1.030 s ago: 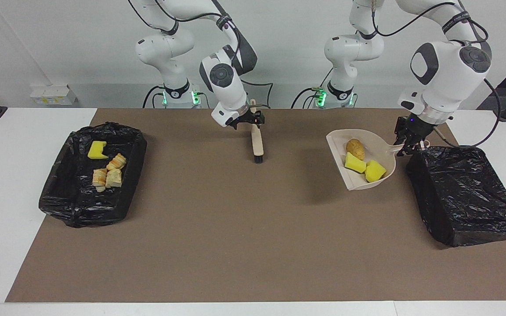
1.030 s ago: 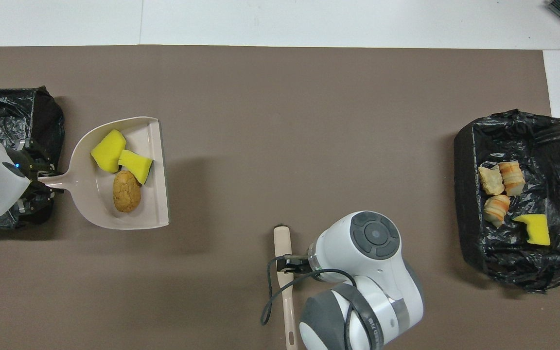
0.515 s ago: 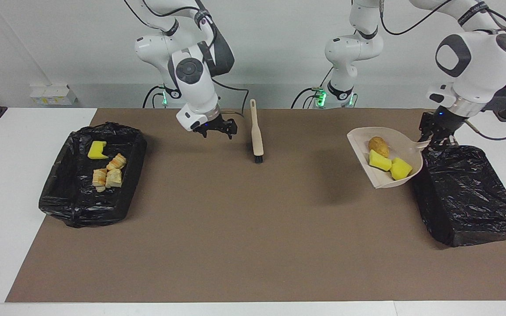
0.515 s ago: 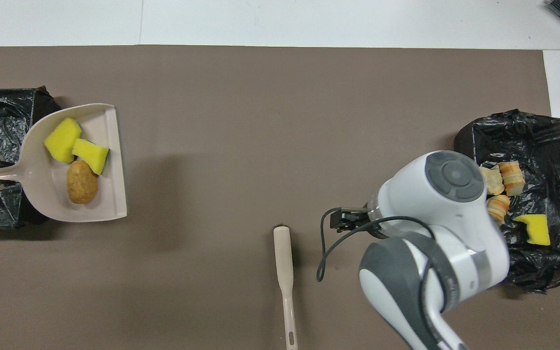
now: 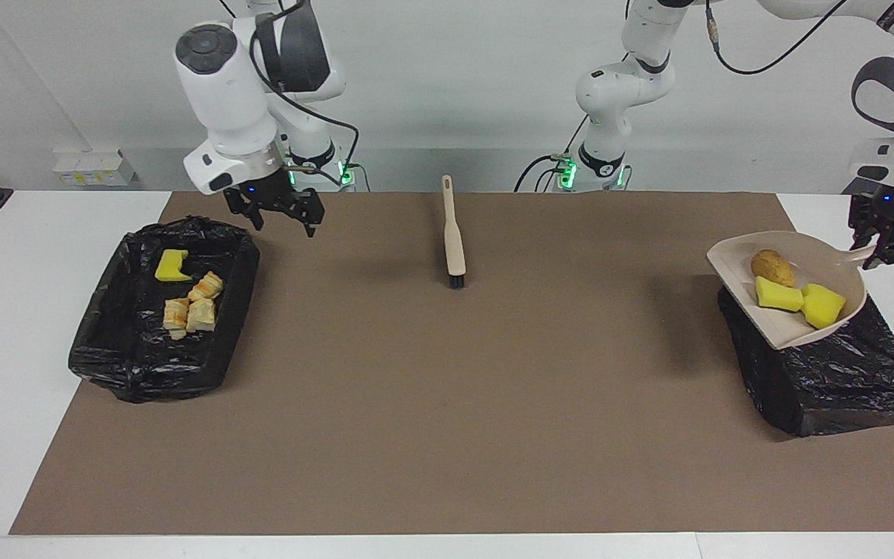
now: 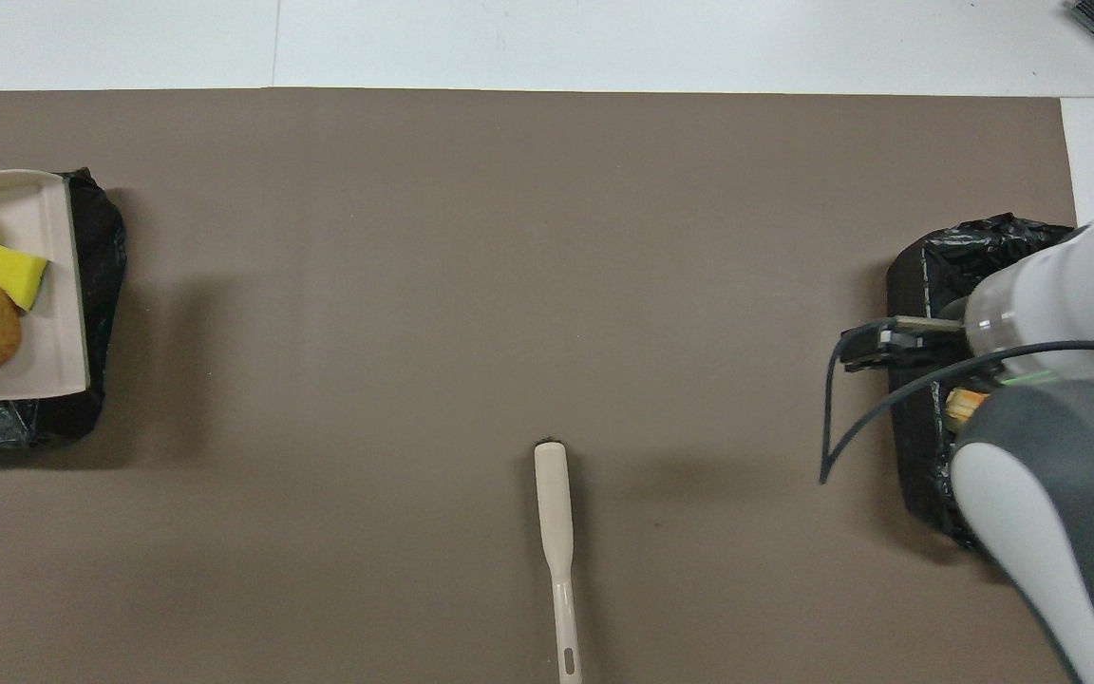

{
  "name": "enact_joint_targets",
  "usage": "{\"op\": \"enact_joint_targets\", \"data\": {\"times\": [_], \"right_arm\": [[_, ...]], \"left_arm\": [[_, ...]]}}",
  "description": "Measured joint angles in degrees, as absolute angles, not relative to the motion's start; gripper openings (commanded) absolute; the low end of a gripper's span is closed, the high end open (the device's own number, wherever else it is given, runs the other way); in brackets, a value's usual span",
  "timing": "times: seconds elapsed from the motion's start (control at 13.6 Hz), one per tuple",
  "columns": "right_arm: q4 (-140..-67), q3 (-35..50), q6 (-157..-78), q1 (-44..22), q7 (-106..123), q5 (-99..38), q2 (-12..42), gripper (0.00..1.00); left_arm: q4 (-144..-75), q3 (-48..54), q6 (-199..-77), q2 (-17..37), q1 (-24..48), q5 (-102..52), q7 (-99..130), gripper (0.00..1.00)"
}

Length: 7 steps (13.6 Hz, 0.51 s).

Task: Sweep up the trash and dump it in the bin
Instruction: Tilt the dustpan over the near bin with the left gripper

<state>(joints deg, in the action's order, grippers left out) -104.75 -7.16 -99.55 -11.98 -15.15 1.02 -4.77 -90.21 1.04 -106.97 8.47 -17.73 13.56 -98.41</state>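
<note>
The bin (image 5: 827, 373) sat directly under my dustpan (image 5: 788, 299). My left gripper (image 5: 891, 247), clamped on its handle, held it level over the bin with the trash (image 5: 792, 291) inside. My right gripper (image 5: 276, 210) hung open, nothing in it.

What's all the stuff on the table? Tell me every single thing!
Bins: two, black-lined, one at each end of the table.
Dustpan: one, beige, held over the left arm's bin.
Sponges: two yellow in the dustpan, one yellow in the right arm's bin.
Nugget: one, brown, in the dustpan.
Bread lumps: three, tan, in the right arm's bin.
Brush: one, beige, mid-table.
Left claw: shut on the dustpan's handle.
Right claw: open, over its bin's edge.
</note>
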Motion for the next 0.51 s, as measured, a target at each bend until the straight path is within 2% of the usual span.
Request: {"op": "enact_joint_targets", "data": {"times": [0.22,0.51], "right_arm": [[-99.2,-9.6,-97.0,-8.3,-7.1,1.7,-4.8,1.00],[-92.2,-9.4,-90.0,-7.1,-5.0,1.8,-3.3,1.00]], "left_arm": [[-84.8,0.7,-108.3,11.9,-21.1,18.3,-98.4,0.00],[-83.0,0.6,-112.4,14.6,-24.4,24.4,-98.4,0.00]]}}
